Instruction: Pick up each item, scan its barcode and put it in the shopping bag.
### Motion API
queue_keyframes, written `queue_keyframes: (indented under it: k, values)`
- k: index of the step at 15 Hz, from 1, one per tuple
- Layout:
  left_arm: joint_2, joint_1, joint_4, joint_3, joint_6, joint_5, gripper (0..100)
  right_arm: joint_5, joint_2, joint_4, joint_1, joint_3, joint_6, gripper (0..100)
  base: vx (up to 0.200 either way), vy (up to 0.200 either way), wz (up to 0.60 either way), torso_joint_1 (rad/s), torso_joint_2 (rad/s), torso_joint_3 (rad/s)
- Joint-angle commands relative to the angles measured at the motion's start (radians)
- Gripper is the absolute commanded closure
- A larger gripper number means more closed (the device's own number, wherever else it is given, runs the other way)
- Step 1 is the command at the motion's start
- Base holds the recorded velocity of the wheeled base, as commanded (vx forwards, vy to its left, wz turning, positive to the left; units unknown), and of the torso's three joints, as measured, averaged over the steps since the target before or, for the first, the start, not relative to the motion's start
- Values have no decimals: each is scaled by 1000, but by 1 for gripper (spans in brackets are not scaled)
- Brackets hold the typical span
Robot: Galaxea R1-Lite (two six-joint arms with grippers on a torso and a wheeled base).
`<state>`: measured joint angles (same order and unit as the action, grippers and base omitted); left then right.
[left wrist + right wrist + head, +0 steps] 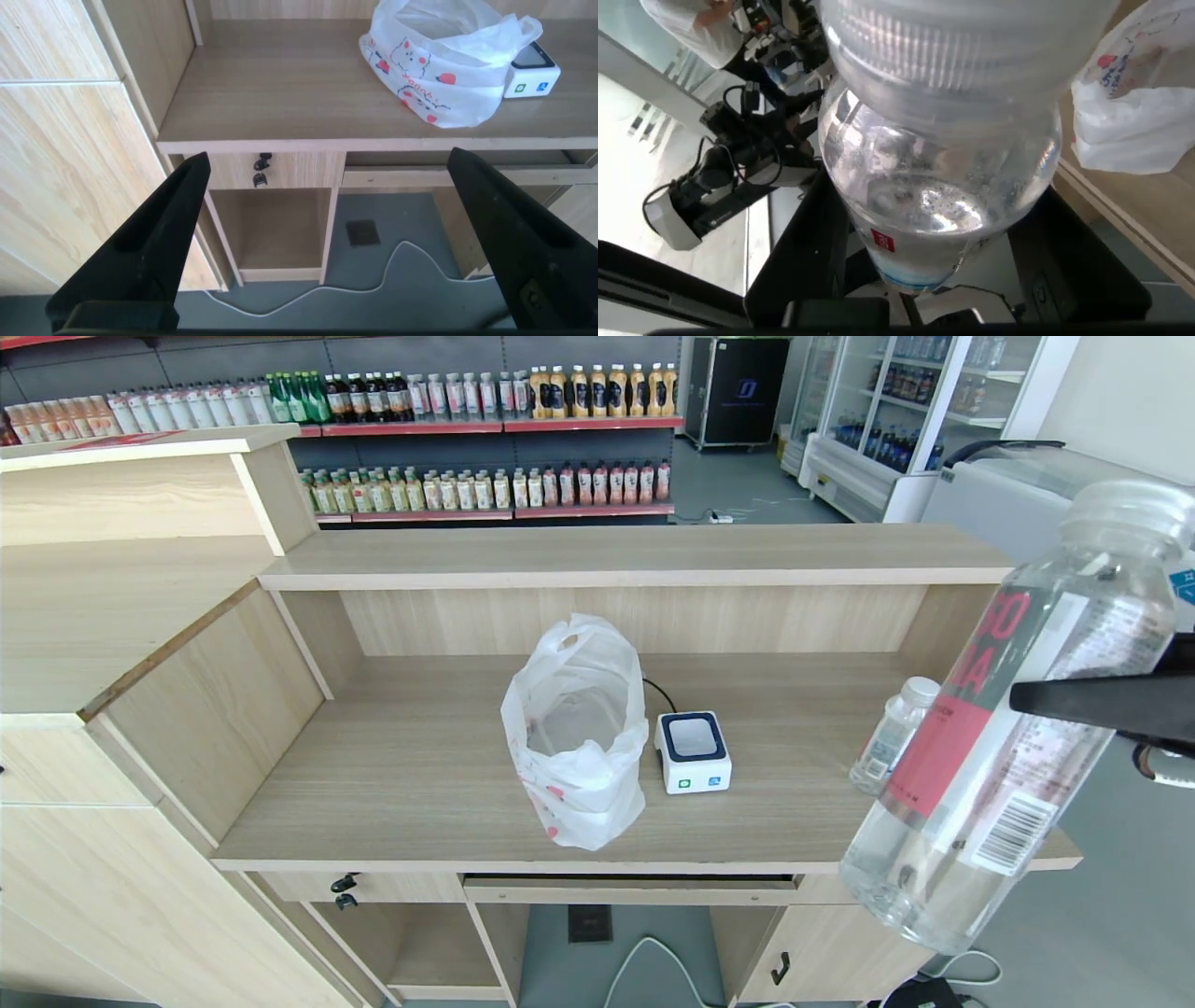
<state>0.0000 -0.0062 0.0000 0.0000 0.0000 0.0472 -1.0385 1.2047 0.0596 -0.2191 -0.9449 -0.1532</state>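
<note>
A clear water bottle [999, 728] with a red and white label and a barcode hangs tilted in the air close to the head camera, off the counter's right end. My right gripper [1111, 705] is shut on it; the bottle [943, 177] is seen cap-first between the dark fingers. A second, smaller clear bottle [892, 733] stands on the counter's right side. The white shopping bag [579, 737] stands open mid-counter, with the white barcode scanner [693, 751] right beside it. My left gripper [327, 252] is open, higher than the counter's front edge, with the bag [448, 61] and scanner [533, 70] beyond it.
The wooden counter [420, 784] has a raised back shelf and a tall side panel on the left. Drawers and an open knee space lie under its front edge. Shelves of drinks and fridges stand far behind.
</note>
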Motion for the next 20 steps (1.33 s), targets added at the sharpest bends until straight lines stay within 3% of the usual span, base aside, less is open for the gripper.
queue_keyframes:
  k: [1, 5, 13, 15, 17, 20]
  values:
    - [2, 0, 0, 0, 0, 0, 0, 5, -11, 0, -22, -6, -2, 100, 0, 0, 0, 0, 0, 0]
    - [2, 0, 0, 0, 0, 0, 0, 57, -25, -50, -51, -14, -2, 100, 0, 0, 0, 0, 0, 0]
    - [2, 0, 0, 0, 0, -1, 0, 66, -20, -47, -45, -12, 1, 100, 0, 0, 0, 0, 0, 0]
    - [2, 0, 0, 0, 0, 0, 0, 133, 18, -41, 15, -26, 67, 100, 0, 0, 0, 0, 0, 0]
    - [2, 0, 0, 0, 0, 0, 0, 299, 104, -41, 123, -63, 201, 100, 0, 0, 0, 0, 0, 0]
    - [2, 0, 0, 0, 0, 0, 0, 347, 208, -6, 253, -103, 308, 100, 0, 0, 0, 0, 0, 0]
